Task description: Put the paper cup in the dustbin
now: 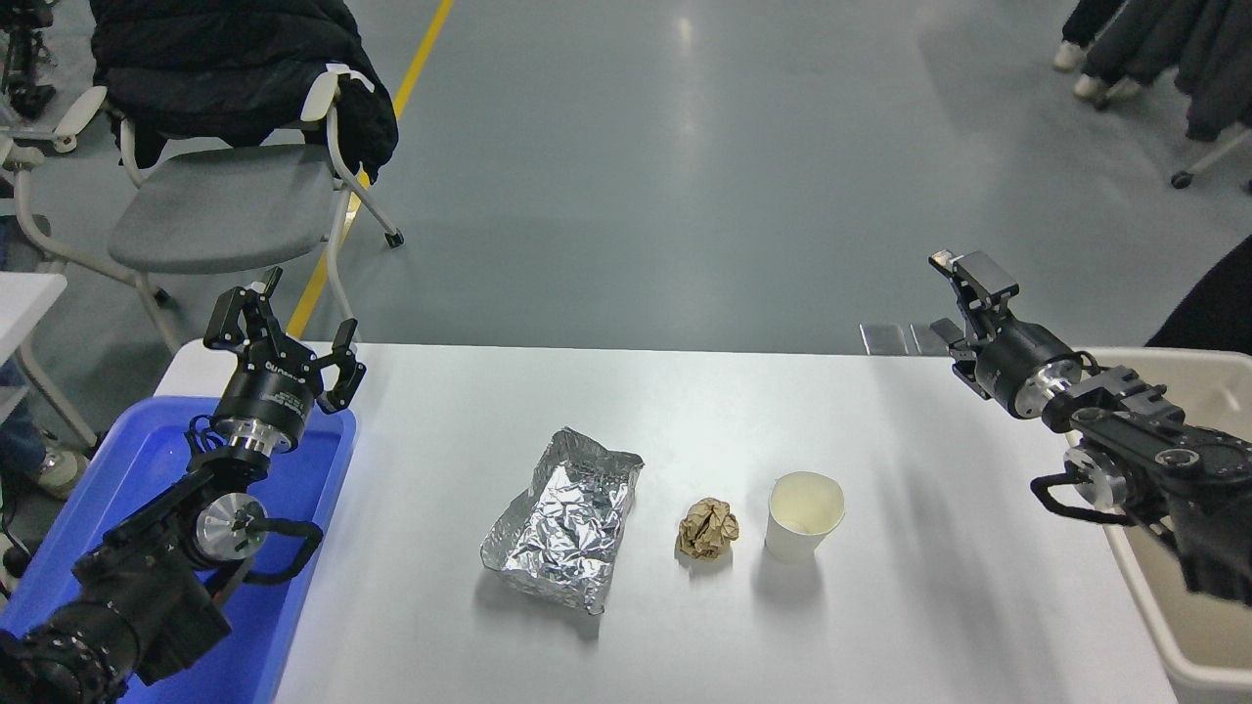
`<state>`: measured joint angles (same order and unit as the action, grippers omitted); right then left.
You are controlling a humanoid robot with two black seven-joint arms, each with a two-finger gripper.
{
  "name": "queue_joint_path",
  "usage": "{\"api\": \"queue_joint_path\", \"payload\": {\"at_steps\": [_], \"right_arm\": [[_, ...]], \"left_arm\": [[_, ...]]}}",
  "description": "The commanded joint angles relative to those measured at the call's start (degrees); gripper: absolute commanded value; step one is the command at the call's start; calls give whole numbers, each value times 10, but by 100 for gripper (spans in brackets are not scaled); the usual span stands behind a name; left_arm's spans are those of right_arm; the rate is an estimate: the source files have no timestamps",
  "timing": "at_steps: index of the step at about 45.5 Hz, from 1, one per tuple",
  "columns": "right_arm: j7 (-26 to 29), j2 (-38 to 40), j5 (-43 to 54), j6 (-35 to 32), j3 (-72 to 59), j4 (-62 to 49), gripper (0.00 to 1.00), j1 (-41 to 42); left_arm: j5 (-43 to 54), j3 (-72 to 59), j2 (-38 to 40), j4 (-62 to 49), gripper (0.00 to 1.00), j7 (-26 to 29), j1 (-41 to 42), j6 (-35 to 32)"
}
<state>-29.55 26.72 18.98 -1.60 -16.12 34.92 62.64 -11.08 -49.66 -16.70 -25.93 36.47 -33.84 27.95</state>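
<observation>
The paper cup [804, 515], small, white and cream inside, stands upright on the white table [685, 645], right of centre. The dustbin [1205, 628], a beige bin with a rounded rim, stands at the table's right edge, partly hidden behind my right arm. My right gripper [966, 279] is raised at the table's far right corner, beside the bin and well away from the cup; it is open. My left gripper [289, 330] is open and empty, parked over the blue tray at the lower left.
A crumpled brown paper ball [708, 528] lies just left of the cup. A crumpled foil tray [567, 528] lies left of that. A blue plastic tray [117, 469] sits at the table's left end. A chair with a black jacket [225, 196] stands beyond the table. People's legs [1125, 49] show at the top right.
</observation>
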Motion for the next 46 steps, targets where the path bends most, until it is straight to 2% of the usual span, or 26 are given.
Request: {"api": "queue_joint_path", "payload": {"at_steps": [1,12,17,35,46], "right_arm": [[-1,-16,98,-65,-228,1,99,126],[-1,-65,322,-107,-305,1,99,183],[-2,-87,388,-111,-329,-1,99,193],[-3,-158,425,-119,-388,7,99,217],[-5,-177,440,-132,-419,65,99,245]], "left_arm": [[0,0,0,0,100,0,0,0],[0,0,0,0,100,0,0,0],[0,0,0,0,100,0,0,0],[0,0,0,0,100,0,0,0],[0,0,0,0,100,0,0,0]]}}
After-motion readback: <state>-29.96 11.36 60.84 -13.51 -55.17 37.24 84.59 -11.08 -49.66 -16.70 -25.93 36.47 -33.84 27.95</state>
